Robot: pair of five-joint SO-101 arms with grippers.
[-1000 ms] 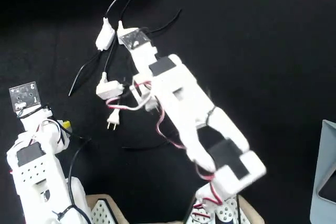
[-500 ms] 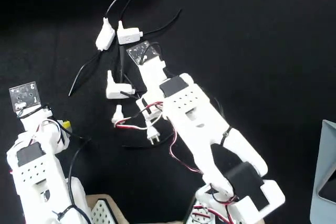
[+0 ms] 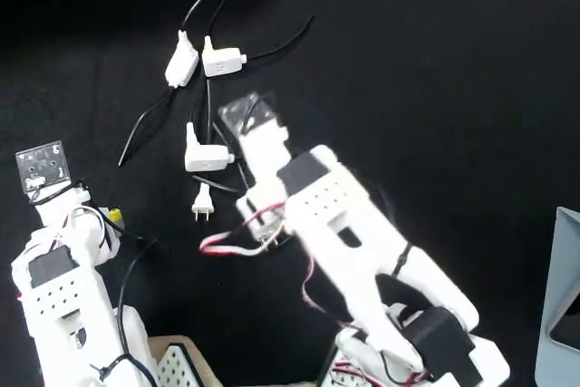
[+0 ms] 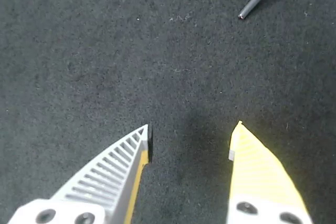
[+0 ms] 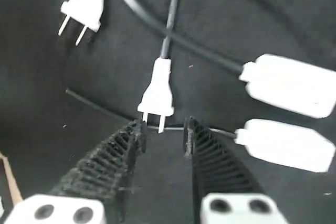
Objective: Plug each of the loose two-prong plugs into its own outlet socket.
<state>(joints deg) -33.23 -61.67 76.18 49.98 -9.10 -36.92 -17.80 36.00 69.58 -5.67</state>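
- Black cloth [image 3: 435, 133] covers the table, with cords and white outlet sockets [image 5: 291, 85] strewn across it.
- Right gripper [image 5: 163, 127], fingers slightly parted, holds nothing. A two-prong plug [image 5: 157, 95] lies prongs-first at its tips, probably lined up for grasping.
- Left gripper [image 4: 189, 135] gapes wide and empty above bare cloth, seemingly waiting aside.

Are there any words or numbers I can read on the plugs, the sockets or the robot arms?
Only a few marks can be read.
The plugs and outlet sockets are plain white.
The square plate on one arm shows dots and what look like a 6 and a 1; the second plate is too blurred to tell.
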